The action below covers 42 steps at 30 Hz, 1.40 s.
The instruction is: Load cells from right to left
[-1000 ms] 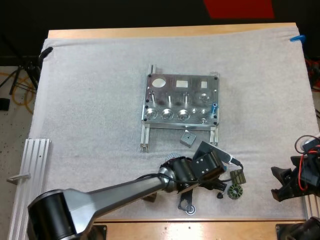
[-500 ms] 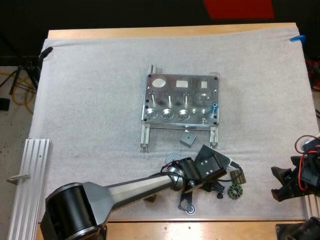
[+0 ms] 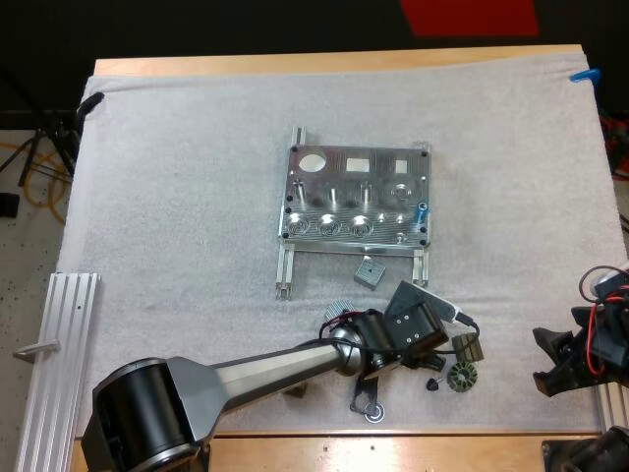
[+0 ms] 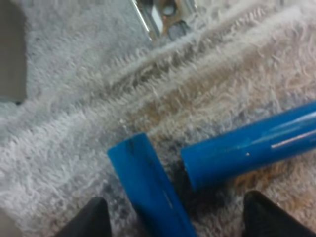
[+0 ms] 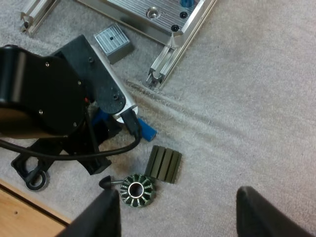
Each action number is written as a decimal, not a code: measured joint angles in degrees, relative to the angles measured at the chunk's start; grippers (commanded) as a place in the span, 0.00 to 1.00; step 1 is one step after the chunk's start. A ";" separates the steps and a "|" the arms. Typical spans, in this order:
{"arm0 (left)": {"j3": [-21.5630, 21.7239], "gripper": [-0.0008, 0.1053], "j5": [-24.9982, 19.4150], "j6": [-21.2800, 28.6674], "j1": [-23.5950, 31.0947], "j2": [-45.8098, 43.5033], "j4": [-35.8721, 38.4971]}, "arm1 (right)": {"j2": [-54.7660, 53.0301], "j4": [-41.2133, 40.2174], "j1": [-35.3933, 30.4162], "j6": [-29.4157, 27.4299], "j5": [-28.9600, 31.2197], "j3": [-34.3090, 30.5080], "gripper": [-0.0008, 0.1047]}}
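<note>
White mat (image 3: 177,197) covers the wooden surface (image 3: 295,65), w/ a metal fixture (image 3: 356,206) sitting mid-mat. Left tool (image 4: 175,221) is down low over the mat, well short of the fixture, fingers (image 4: 94,217) spread wide & gripping nothing. An angled blue cylinder (image 4: 148,187) lies right in the gap btwn them, running in twd the tool. A long blue cylinder (image 4: 247,150) lies just beyond it, its end close to the angled one's side; can't tell if they touch. Right tool (image 5: 180,217) hangs above the mat, fingers wide, nothing btwn them. Just ahead of it are a ribbed dark block (image 5: 163,164) & a toothed ring (image 5: 136,189) beside that, both btwn the two tools. Grey square block (image 5: 112,40) sits beyond the left tool, near the fixture's rail foot. One seated blue cylinder (image 3: 421,210) stands at the fixture's edge on the right tool's side.
</note>
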State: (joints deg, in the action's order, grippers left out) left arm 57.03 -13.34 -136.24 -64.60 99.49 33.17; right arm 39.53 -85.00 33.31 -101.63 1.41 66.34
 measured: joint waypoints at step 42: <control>0.00 0.01 -5.89 18.68 -0.16 -9.36 10.77 | 0.00 0.00 0.00 1.42 -2.87 0.00 0.49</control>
State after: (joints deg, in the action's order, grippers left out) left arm 57.03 -19.23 -117.56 -64.77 90.13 43.94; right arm 39.53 -85.00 33.31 -100.21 -1.46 66.34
